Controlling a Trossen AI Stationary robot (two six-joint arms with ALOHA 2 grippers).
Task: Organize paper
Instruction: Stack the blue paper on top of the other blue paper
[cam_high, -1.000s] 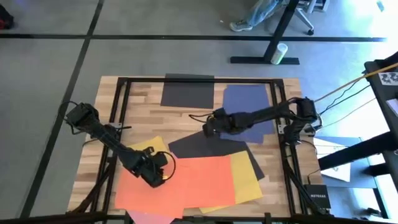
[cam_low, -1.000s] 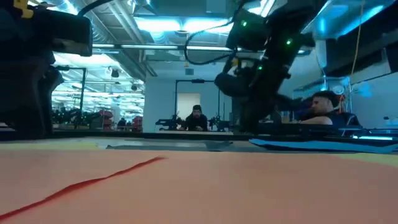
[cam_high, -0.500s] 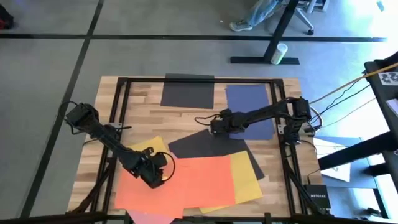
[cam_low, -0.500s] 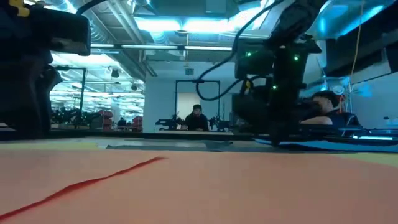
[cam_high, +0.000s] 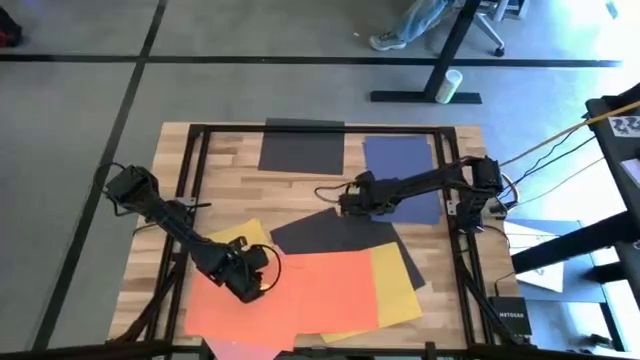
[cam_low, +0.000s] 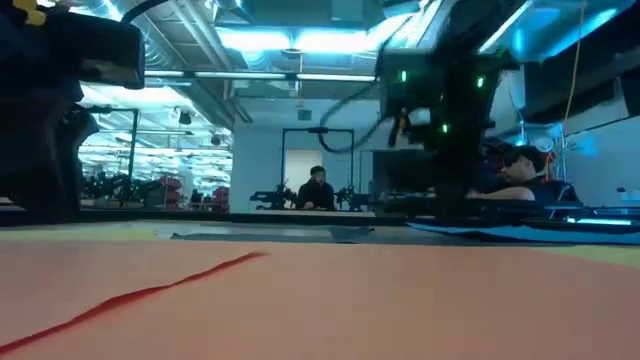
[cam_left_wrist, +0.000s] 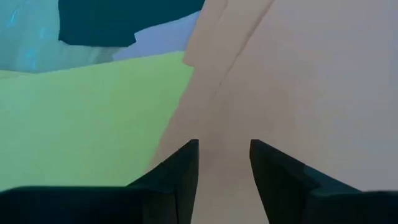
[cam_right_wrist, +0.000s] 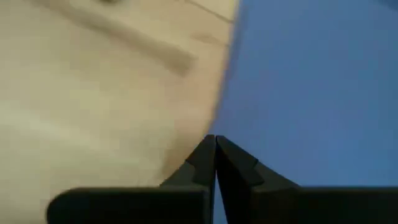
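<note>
The paper lies spread over the wooden table: a black sheet (cam_high: 301, 150) at the far edge, a navy blue sheet (cam_high: 402, 165) at the far right, and a second black sheet (cam_high: 335, 233). Yellow (cam_high: 397, 288) and overlapping orange-red sheets (cam_high: 320, 292) fill the near half. A pink corner (cam_high: 240, 350) shows at the near edge. My left gripper (cam_high: 252, 282) stands open, pointing down over the orange-red paper (cam_left_wrist: 292, 74) beside a yellow sheet (cam_left_wrist: 87, 118). My right gripper (cam_high: 345, 203) is shut, its tips low at the navy sheet's left edge (cam_right_wrist: 231, 93). My left gripper: I cannot tell whether its open fingers (cam_left_wrist: 183, 168) touch the orange-red sheet below them. My right gripper meets the navy sheet at its left edge (cam_right_wrist: 227, 134) with shut fingertips, slanting down from the table's right. Whether it pinches or only presses the edge cannot be told. The sheet lies flat on the table.
A black metal frame (cam_high: 192, 160) runs round the table. Bare wood (cam_high: 250, 195) shows between the far black sheet and the near pile. In the low view, people (cam_low: 317, 188) sit in the room beyond the table.
My right gripper has gone down to the table and a little toward the table's right edge, ending at the navy sheet's left edge.
</note>
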